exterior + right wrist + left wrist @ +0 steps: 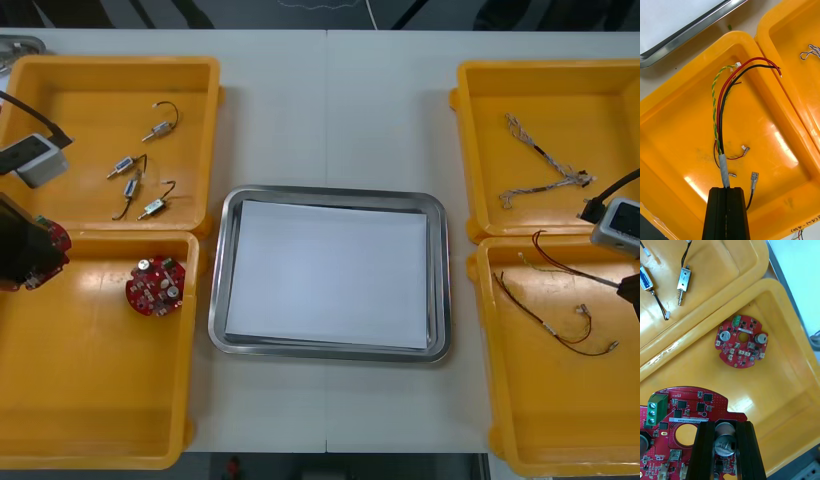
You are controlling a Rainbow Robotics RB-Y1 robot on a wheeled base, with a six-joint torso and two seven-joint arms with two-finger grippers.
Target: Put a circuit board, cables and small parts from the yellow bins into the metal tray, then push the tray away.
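Observation:
At the left edge of the front view, my left gripper (18,258) is shut on a round red circuit board (50,246) over the near left yellow bin (90,400). In the left wrist view the fingers (704,450) clamp that board (685,408) at its edge, above a second board (741,342) lying in the bin (155,285). My right gripper (632,290) is shut on a bundle of red, black and yellow-green cables (720,112) by its grey taped end, over the near right bin (560,410). The metal tray (330,195), white inside, sits between the bins.
The far left bin (110,75) holds several small metal parts (155,208) with short leads. Twisted blue and white cables (545,165) lie in the far right bin (540,80). Another thin red cable (560,335) rests in the near right bin.

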